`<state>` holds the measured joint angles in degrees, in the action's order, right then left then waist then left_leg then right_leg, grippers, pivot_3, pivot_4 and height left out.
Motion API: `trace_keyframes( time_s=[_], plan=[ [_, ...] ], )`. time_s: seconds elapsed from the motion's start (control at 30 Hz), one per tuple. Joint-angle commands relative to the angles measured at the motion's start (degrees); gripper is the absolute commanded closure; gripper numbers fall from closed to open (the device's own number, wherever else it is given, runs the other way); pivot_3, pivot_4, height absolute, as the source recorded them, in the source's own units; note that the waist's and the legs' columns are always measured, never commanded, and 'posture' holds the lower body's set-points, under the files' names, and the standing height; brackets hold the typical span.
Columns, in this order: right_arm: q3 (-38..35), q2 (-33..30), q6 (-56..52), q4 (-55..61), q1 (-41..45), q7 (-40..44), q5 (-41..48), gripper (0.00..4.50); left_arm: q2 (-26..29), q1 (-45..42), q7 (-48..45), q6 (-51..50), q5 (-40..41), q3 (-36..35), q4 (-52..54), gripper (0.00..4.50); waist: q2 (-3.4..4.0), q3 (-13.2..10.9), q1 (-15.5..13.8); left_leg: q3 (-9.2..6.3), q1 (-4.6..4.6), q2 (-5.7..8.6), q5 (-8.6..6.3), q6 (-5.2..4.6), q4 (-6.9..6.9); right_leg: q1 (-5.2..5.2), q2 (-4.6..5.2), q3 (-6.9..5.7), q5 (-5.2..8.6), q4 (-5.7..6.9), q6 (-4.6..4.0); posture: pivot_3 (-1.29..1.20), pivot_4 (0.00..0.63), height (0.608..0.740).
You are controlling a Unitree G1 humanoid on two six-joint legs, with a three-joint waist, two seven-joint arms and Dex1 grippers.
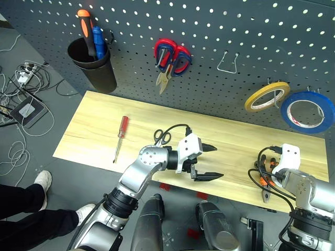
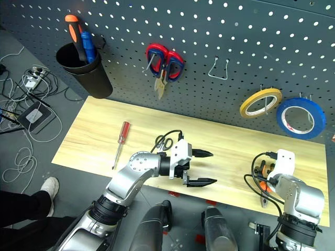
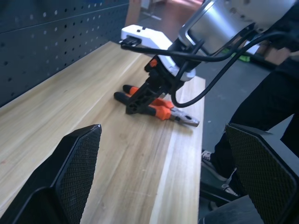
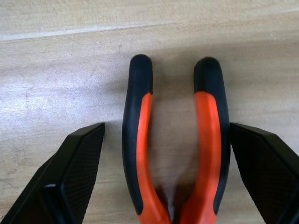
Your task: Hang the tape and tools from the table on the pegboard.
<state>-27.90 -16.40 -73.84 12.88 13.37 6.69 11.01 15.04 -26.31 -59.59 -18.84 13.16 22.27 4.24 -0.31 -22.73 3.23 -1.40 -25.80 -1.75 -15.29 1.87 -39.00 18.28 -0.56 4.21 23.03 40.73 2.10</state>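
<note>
On the pale wood table (image 1: 94, 125) lie a slim screwdriver with a clear red handle (image 1: 122, 134) and small scissors with black loops (image 1: 162, 137). My left gripper (image 1: 217, 162) hovers over the table's middle just right of the scissors, open and empty, pointing right. Orange-and-black pliers (image 4: 140, 140) lie near the table's right end. My right gripper (image 4: 166, 133) is open and angled down over them, one finger on each side of the two handles, apart from them. The pegboard (image 1: 220, 31) rises behind the table. The tape hangs on the pegboard.
On the pegboard hang a black cup (image 1: 97, 65) holding an orange-and-black screwdriver, red-looped scissors (image 1: 171, 56), a bare wire hook (image 1: 229, 63), a yellow roll (image 1: 267, 96) and a blue roll (image 1: 307, 111). Cables (image 1: 23, 99) lie on the floor left; a person's legs (image 1: 26, 206) are nearby.
</note>
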Motion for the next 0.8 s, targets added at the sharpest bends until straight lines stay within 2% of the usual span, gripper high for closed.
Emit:
trace_keyframes(
  time_s=[0.03,0.23,0.27,0.4,0.6,0.8],
  plan=[
    [-1.0,-1.0,0.7,-1.6,-1.7,0.0,0.1,0.02,0.0,0.4,-1.2,0.1,1.4,0.9,1.9,0.00,-0.01,0.0,-0.1,0.00,0.00,0.00,0.00,0.00,0.00,0.00,0.01,0.00,0.00,-0.01,0.00,-0.06,0.458,0.740],
    [-3.2,0.6,-1.9,-1.5,-1.4,-0.8,1.0,0.02,0.1,0.0,-2.1,-0.1,2.0,0.8,1.8,0.00,-0.04,0.0,-0.2,-0.01,-0.01,0.00,0.00,0.00,0.00,-0.02,0.01,-0.01,0.00,-0.04,0.00,-0.07,0.455,0.740],
    [-3.3,0.7,-2.2,-1.3,-1.4,-0.7,1.2,0.41,0.1,-0.2,-2.3,0.0,2.0,0.8,1.6,0.00,-0.04,0.0,-0.2,-0.01,-0.02,0.00,0.00,0.00,0.00,-0.02,0.01,-0.01,0.00,-0.07,0.00,-0.07,0.455,0.740],
    [-3.1,0.2,-2.7,-1.2,-1.4,-0.5,1.6,1.49,-0.1,-0.9,-2.6,0.4,2.0,0.7,0.8,0.00,-0.07,0.0,-0.2,0.01,-0.04,-0.01,0.00,0.00,0.02,-0.03,0.01,-0.01,0.00,-0.22,0.00,-0.07,0.454,0.740],
    [-2.3,-1.0,-2.3,-2.7,-0.9,-0.3,1.6,1.50,-0.3,-1.4,-3.0,1.2,1.8,0.7,-0.2,0.00,-0.07,0.0,-0.3,0.05,-0.06,-0.05,0.00,0.01,0.05,-0.06,0.01,-0.03,0.00,-0.42,0.00,-0.07,0.441,0.740],
    [3.1,-5.5,1.1,1.3,-3.3,4.6,3.0,1.50,1.1,-0.8,-4.1,2.9,2.0,0.0,-0.1,0.00,-0.03,0.0,-0.2,0.12,-0.10,-0.07,0.02,0.01,0.05,-0.08,0.05,-0.05,0.00,-0.66,0.00,-0.10,0.390,0.740]
  ],
)
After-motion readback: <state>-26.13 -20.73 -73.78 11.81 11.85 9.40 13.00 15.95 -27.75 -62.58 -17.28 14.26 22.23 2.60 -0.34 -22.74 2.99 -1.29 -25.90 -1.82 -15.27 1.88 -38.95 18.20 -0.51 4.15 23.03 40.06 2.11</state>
